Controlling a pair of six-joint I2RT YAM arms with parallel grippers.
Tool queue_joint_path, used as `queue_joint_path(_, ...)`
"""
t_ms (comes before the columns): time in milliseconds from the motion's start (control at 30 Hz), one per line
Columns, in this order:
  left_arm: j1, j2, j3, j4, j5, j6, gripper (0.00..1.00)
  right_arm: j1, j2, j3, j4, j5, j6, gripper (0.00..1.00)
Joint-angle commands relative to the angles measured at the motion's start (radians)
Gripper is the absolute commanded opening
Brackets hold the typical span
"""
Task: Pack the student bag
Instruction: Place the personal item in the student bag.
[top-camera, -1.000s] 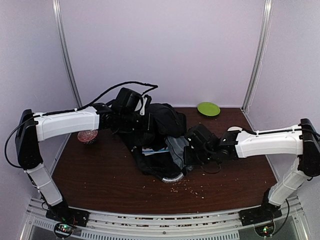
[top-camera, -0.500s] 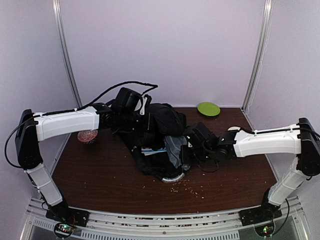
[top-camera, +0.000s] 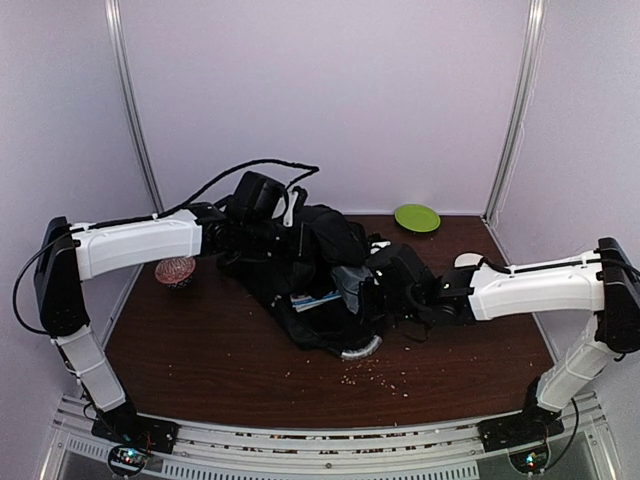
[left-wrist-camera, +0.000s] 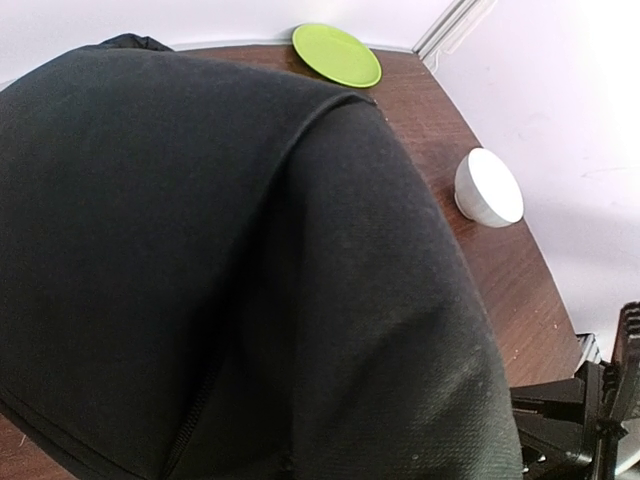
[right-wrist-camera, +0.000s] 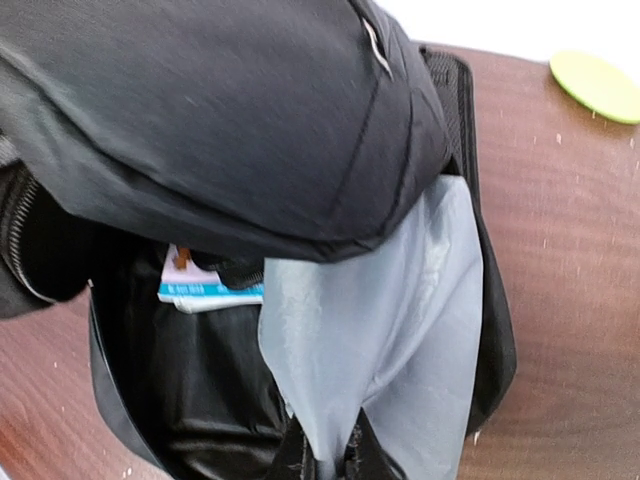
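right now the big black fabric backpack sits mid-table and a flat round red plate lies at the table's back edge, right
Not quite: the flat round plate is lime green, not red, as the top external view shows. The rest holds.

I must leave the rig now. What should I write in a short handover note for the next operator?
Left gripper: shut, apparently on the top of the student bag, holding it raised; its fingers are hidden by the fabric.
Right gripper: shut on the bag's grey lining, holding the mouth open.
Done: a blue-and-white flat item lies inside the bag.
Left: release the lining and close the zip. The pictures do not show whether more things must go in.
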Motion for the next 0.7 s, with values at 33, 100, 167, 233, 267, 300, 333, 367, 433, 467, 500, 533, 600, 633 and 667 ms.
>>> queue_joint_path(33, -0.081, -0.018, 0.11, 0.173, 0.232, -0.038, 0.0, 0.012, -0.02, -0.022, 0.393, 0.065, -0.11, 0.0)
queue_joint_path(100, -0.081, -0.019, 0.118, 0.178, 0.249, -0.044, 0.0, 0.015, -0.011, -0.047, 0.446, 0.082, -0.121, 0.0)
queue_joint_path(167, -0.081, -0.019, 0.124, 0.186, 0.26, -0.055, 0.0, 0.017, -0.001, -0.082, 0.506, 0.098, -0.139, 0.0)
queue_joint_path(233, -0.081, -0.018, 0.131, 0.181, 0.256, -0.061, 0.0, 0.018, -0.006, -0.113, 0.527, 0.115, -0.143, 0.0)
queue_joint_path(267, -0.082, -0.016, 0.136, 0.172, 0.253, -0.061, 0.0, 0.019, -0.016, -0.129, 0.529, 0.12, -0.142, 0.0)
queue_joint_path(300, -0.081, -0.014, 0.143, 0.16, 0.248, -0.061, 0.0, 0.024, -0.031, -0.153, 0.526, 0.128, -0.142, 0.0)
queue_joint_path(333, -0.081, -0.01, 0.146, 0.149, 0.245, -0.061, 0.0, 0.028, -0.048, -0.181, 0.52, 0.135, -0.142, 0.0)
queue_joint_path(367, -0.083, -0.007, 0.145, 0.144, 0.244, -0.063, 0.0, 0.03, -0.076, -0.212, 0.518, 0.13, -0.139, 0.0)
queue_joint_path(433, -0.086, 0.007, 0.136, 0.141, 0.235, -0.065, 0.0, 0.029, -0.108, -0.279, 0.512, 0.11, -0.127, 0.0)
queue_joint_path(467, -0.088, 0.018, 0.135, 0.132, 0.231, -0.062, 0.03, 0.03, -0.12, -0.306, 0.502, 0.101, -0.122, 0.0)
queue_joint_path(500, -0.09, 0.031, 0.14, 0.118, 0.223, -0.054, 0.12, 0.029, -0.13, -0.33, 0.495, 0.095, -0.118, 0.0)
queue_joint_path(533, -0.092, 0.042, 0.146, 0.1, 0.212, -0.042, 0.24, 0.029, -0.14, -0.358, 0.497, 0.087, -0.114, 0.0)
queue_joint_path(600, -0.094, 0.053, 0.155, 0.062, 0.176, -0.017, 0.47, 0.029, -0.16, -0.387, 0.501, 0.079, -0.109, 0.0)
queue_joint_path(633, -0.093, 0.055, 0.157, 0.041, 0.151, -0.003, 0.56, 0.028, -0.166, -0.394, 0.505, 0.072, -0.107, 0.0)
queue_joint_path(667, -0.095, 0.054, 0.16, 0.021, 0.126, 0.014, 0.63, 0.028, -0.168, -0.395, 0.506, 0.066, -0.108, 0.0)
